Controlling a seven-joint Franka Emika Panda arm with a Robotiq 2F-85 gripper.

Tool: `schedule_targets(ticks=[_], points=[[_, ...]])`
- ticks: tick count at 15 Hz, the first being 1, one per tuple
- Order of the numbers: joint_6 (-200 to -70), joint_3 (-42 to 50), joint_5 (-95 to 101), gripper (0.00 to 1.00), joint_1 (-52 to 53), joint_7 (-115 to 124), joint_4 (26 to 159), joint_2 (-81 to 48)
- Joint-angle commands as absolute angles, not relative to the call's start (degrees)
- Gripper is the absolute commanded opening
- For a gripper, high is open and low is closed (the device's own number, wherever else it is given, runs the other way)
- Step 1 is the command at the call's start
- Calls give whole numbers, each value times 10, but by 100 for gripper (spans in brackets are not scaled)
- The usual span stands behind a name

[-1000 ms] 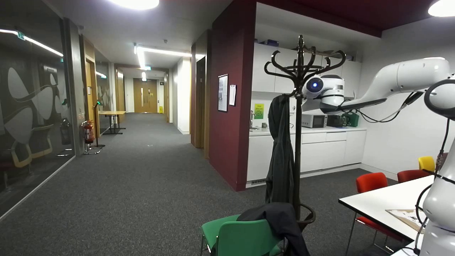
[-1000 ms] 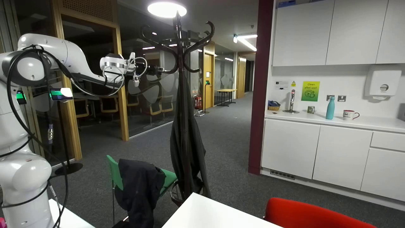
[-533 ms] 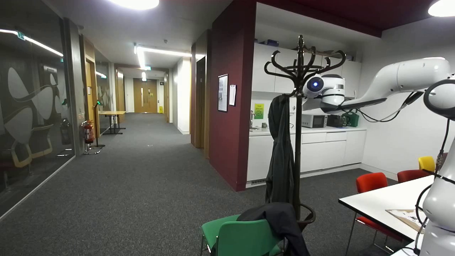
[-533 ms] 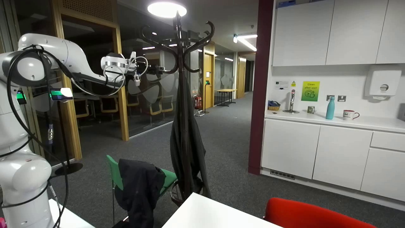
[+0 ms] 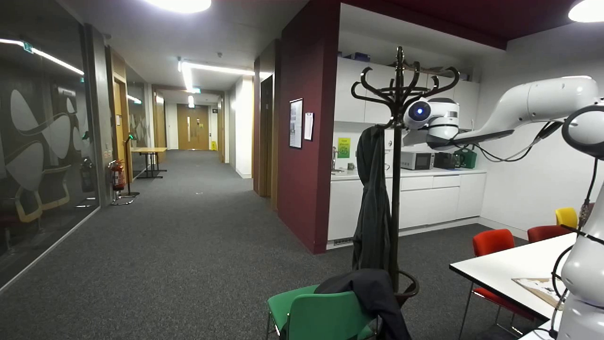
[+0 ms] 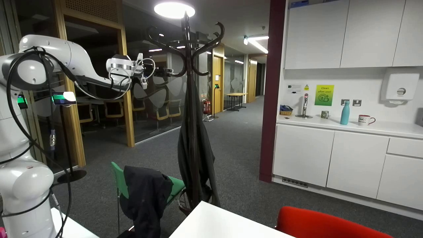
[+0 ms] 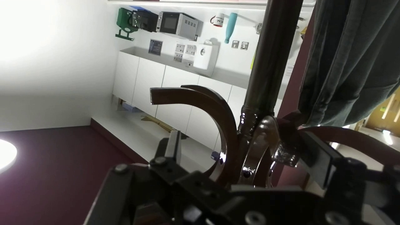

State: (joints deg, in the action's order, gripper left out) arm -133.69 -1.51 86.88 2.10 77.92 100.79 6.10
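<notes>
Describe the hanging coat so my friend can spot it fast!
Find the tall dark coat stand beside the green chair. The long gray coat hangs from near its top. Unlike the dark jacket slung over the chair, this one hangs straight down.

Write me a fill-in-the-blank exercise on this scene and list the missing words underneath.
1. The gripper at the coat stand has jaws that are not shut but ____.
2. The ____ chair has a dark jacket draped over its back.
3. The teal ____ on the counter stands beside a white mug with a red handle.
4. The fire extinguisher, visible in both exterior views, is coloured ____.

Missing words: open; green; bottle; red.
</notes>
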Motion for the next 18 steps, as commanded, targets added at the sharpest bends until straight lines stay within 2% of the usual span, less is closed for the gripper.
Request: schedule_targets(ticks=[1, 18], points=[[-1348, -9, 878, 100, 13, 782, 1007, 69], [-1339, -4, 871, 100, 9, 780, 1032, 100]])
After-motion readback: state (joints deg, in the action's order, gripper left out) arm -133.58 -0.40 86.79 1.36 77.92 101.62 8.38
